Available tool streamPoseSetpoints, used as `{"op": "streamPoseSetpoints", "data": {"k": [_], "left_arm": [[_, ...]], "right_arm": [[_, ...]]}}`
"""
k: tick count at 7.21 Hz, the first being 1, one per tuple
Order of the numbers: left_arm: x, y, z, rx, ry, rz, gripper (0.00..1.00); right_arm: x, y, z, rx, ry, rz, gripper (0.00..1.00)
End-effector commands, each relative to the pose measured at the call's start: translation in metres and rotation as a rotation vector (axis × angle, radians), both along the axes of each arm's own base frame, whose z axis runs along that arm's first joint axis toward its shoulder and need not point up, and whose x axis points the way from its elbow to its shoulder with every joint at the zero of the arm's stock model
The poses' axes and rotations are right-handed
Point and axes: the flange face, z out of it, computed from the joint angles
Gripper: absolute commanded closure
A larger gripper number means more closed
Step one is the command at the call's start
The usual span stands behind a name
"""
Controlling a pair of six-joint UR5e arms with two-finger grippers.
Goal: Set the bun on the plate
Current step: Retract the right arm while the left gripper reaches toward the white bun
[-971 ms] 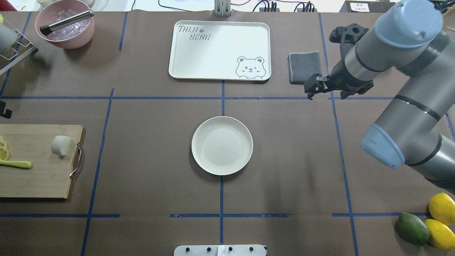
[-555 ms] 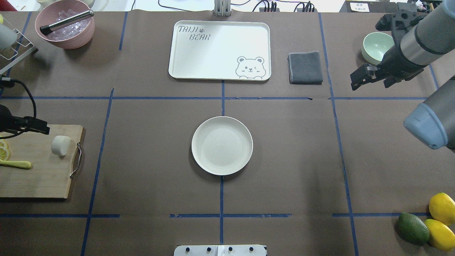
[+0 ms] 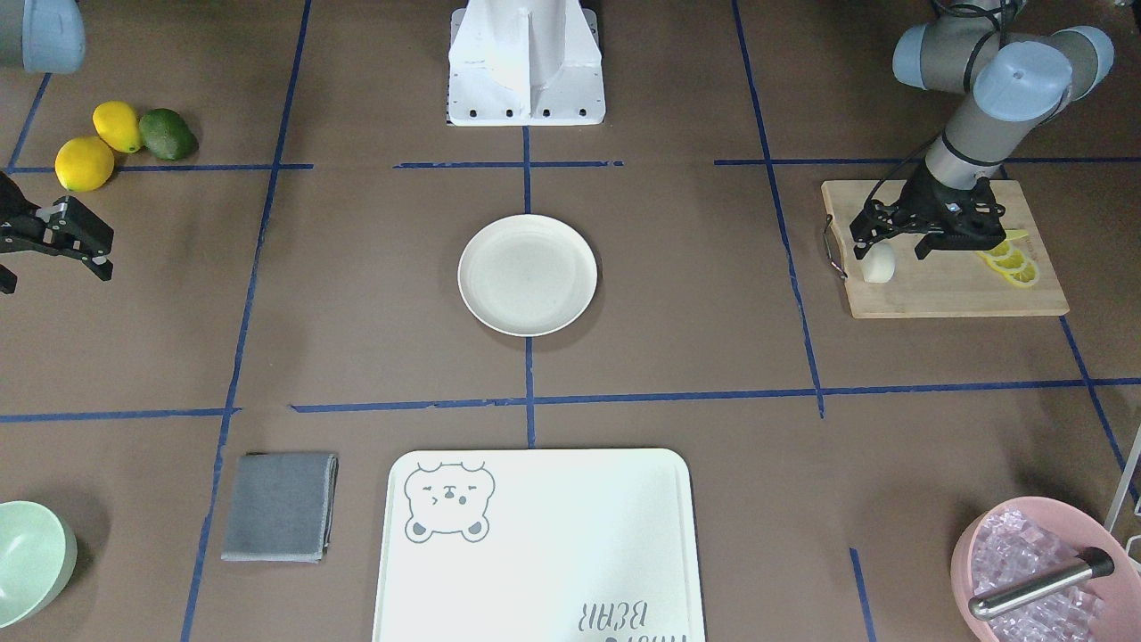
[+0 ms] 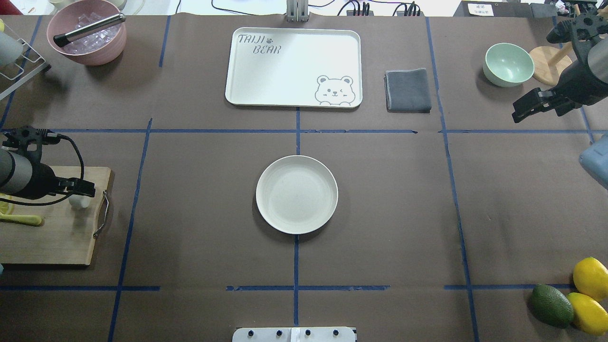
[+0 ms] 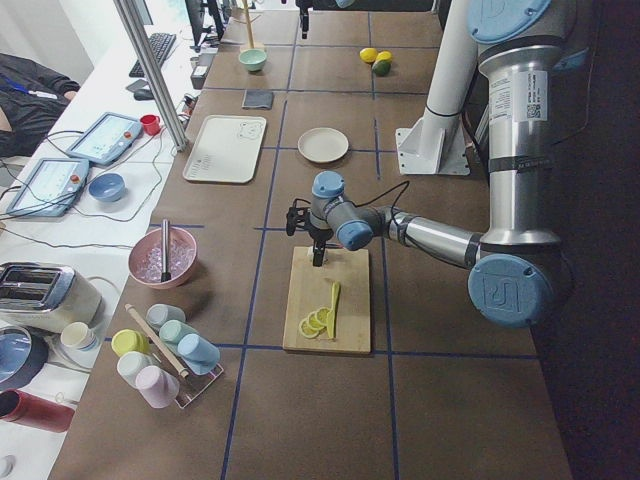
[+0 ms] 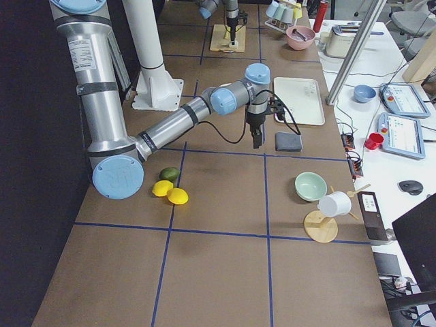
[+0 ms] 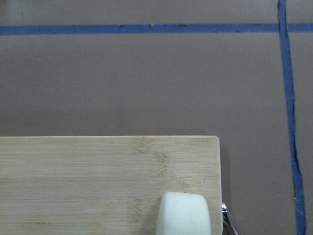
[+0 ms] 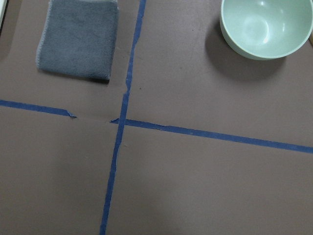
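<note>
— Brown paper, taped into squares with blue lines, covers the table. What sits at the left?

— At the far left is a pink bowl of ice with a metal tool in it. Nearer is a bamboo cutting board, with lemon slices on its left part. The bun lies by its far right corner, next to the metal handle.

— And the left gripper?

— It hangs above and just beside the bun with its jaws spread wide, not yet around it. Neither finger touches it.

— The middle?

— The plate has nothing on it and is well apart from the bun. Beyond it lies a white bear-print tray.

— And the right?

— A folded grey cloth, then a mint-green bowl at the far side. The right gripper hovers above bare paper just nearer than that bowl, its jaws wide and holding nothing. Two lemons and an avocado lie at the near right corner.
</note>
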Motion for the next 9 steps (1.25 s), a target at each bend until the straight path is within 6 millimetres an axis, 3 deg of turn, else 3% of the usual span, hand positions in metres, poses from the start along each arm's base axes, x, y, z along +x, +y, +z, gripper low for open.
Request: {"op": "streamPoseSetpoints", "data": {"k": [1, 3, 7, 9], "left_arm": [[0.0097, -0.0032, 0.0016, -0.002, -0.001, 0.006, 0.07], [0.0099, -0.0022, 0.0007, -0.004, 0.002, 0.006, 0.15], [0.0059, 0.0006, -0.0002, -0.003, 0.001, 0.006, 0.55], [0.0059, 0.0008, -0.0010, -0.002, 0.003, 0.006, 0.60]], "right_arm": [[0.0024, 0.0014, 0.0046, -0.006, 0.004, 0.001, 0.00], [0.0025, 0.0013, 0.0047, -0.005, 0.005, 0.001, 0.00], [0.0039, 0.0004, 0.0039, -0.005, 0.004, 0.006, 0.00], [0.0040, 0.0004, 0.0040, -0.005, 0.006, 0.007, 0.00]]}}
